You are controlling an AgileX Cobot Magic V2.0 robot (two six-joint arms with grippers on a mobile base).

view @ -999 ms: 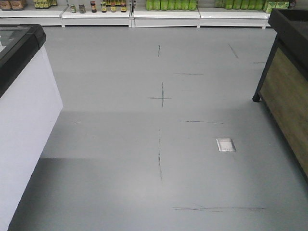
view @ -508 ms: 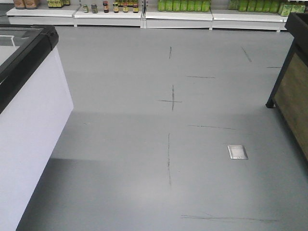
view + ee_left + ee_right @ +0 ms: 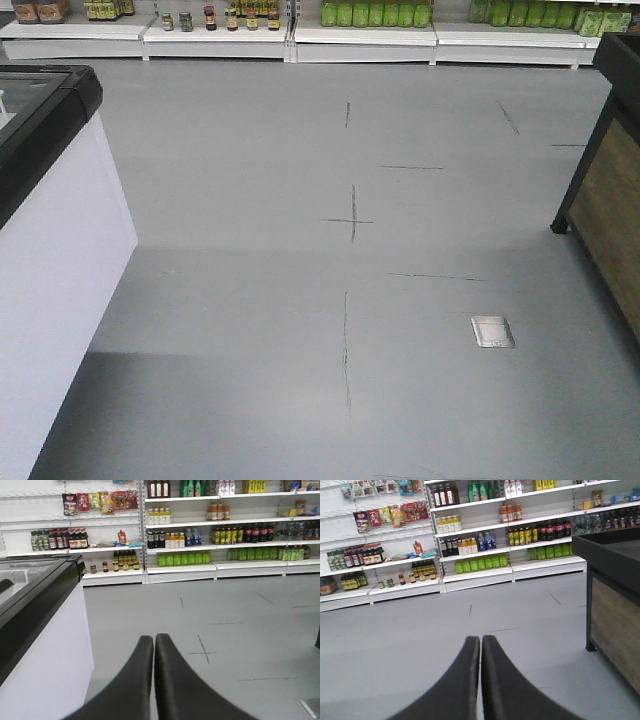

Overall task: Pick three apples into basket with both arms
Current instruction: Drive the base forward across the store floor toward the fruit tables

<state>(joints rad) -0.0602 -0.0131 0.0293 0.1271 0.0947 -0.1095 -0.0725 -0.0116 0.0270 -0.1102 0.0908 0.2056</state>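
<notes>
No apples and no basket show in any view. My left gripper [image 3: 154, 639] is shut with nothing between its black fingers, pointing over the grey floor toward the shelves. My right gripper [image 3: 480, 640] is shut and empty too, aimed across the open floor. Neither arm appears in the front view.
A white chest freezer with a black rim [image 3: 50, 200] stands at the left, also seen as the freezer [image 3: 40, 630] in the left wrist view. A wood-panelled stand with black frame [image 3: 605, 190] is at the right. Stocked shelves [image 3: 290, 30] line the far wall. A metal floor plate [image 3: 492, 331] lies on the grey floor.
The front view has shifted: the freezer first slid right, then back left, and the floor marks have drifted lower in frame, so the base is moving forward across the floor.
</notes>
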